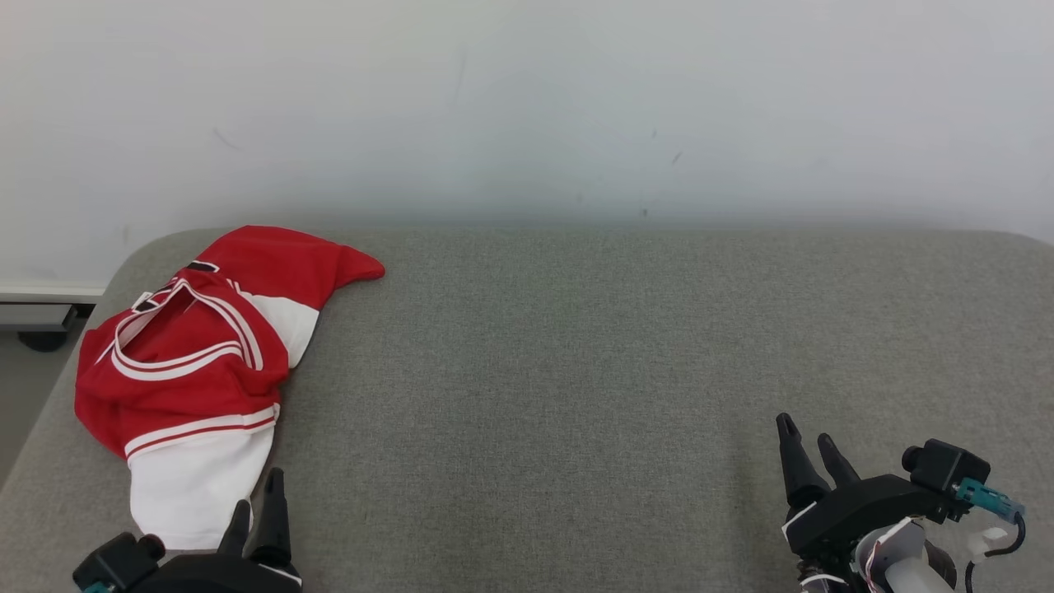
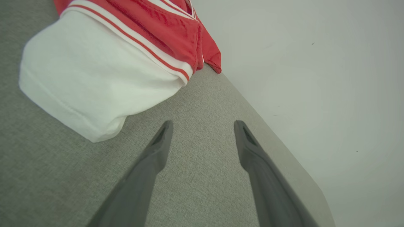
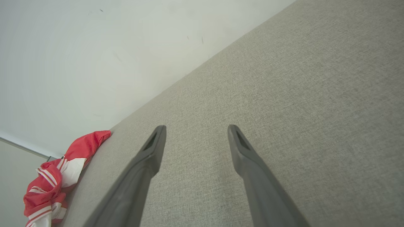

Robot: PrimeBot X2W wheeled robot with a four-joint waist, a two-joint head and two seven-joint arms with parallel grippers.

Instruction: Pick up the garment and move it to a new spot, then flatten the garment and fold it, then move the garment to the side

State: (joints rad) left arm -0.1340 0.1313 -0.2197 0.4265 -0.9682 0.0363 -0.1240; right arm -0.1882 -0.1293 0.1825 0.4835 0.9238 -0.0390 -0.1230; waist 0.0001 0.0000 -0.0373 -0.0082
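The garment [image 1: 202, 362] is a red and white shirt with striped trim, lying crumpled at the left end of the grey fabric surface [image 1: 576, 371]. My left gripper [image 1: 259, 498] stands open at the lower left, just beside the garment's white lower part and apart from it. In the left wrist view the garment [image 2: 104, 63] lies ahead and to the left of my open left gripper [image 2: 203, 126]. My right gripper [image 1: 805, 443] is open at the lower right, far from the shirt. The right wrist view shows my open right gripper [image 3: 195, 130] over bare fabric, with the garment [image 3: 60, 176] small at the lower left.
A pale wall [image 1: 527, 107] runs along the far edge of the grey surface. Past the surface's rounded left corner, a skirting strip and a dark caster [image 1: 41, 325] show by the floor. Bare fabric spreads across the middle and right.
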